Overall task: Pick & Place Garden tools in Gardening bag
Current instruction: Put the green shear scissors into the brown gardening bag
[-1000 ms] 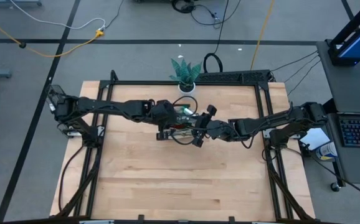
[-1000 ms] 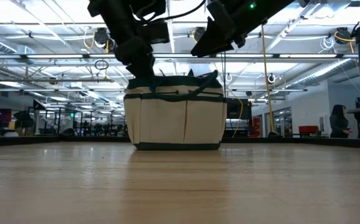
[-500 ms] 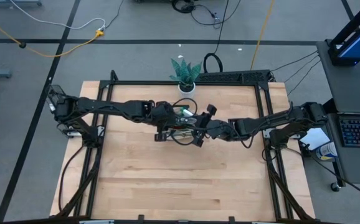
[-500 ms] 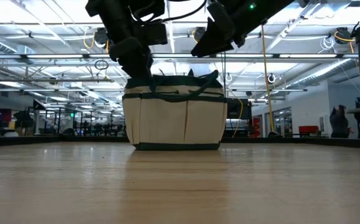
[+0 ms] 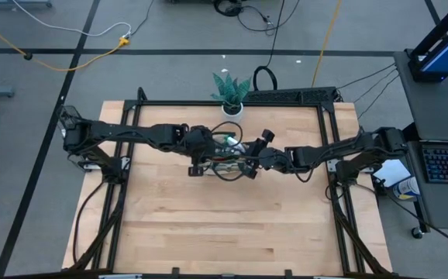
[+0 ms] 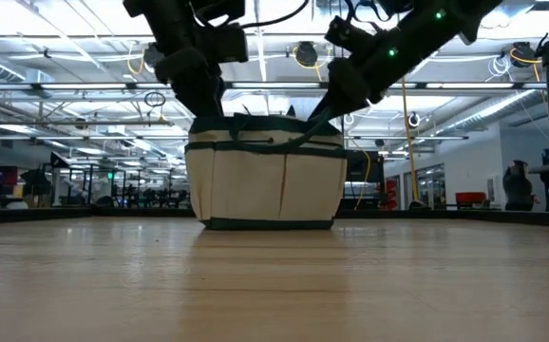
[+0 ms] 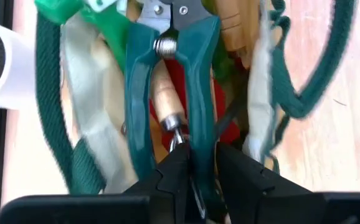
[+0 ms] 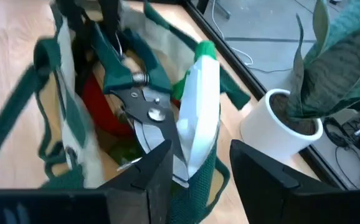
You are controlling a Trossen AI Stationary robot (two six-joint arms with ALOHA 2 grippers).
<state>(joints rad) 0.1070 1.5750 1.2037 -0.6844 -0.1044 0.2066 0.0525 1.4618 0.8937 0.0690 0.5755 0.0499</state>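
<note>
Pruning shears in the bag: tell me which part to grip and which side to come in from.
Grip the pruning shears by one teal handle, probably from above the gardening bag. The handles lie across the opening toward the left gripper while the blades point toward the right gripper. The left gripper already sits on a handle end. The right gripper hovers open by the spray bottle.

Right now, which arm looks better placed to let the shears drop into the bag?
Left. Its gripper is closed on one handle of the pruning shears, which already lie across the top of the gardening bag. The right gripper hovers open beside the spray bottle.
</note>
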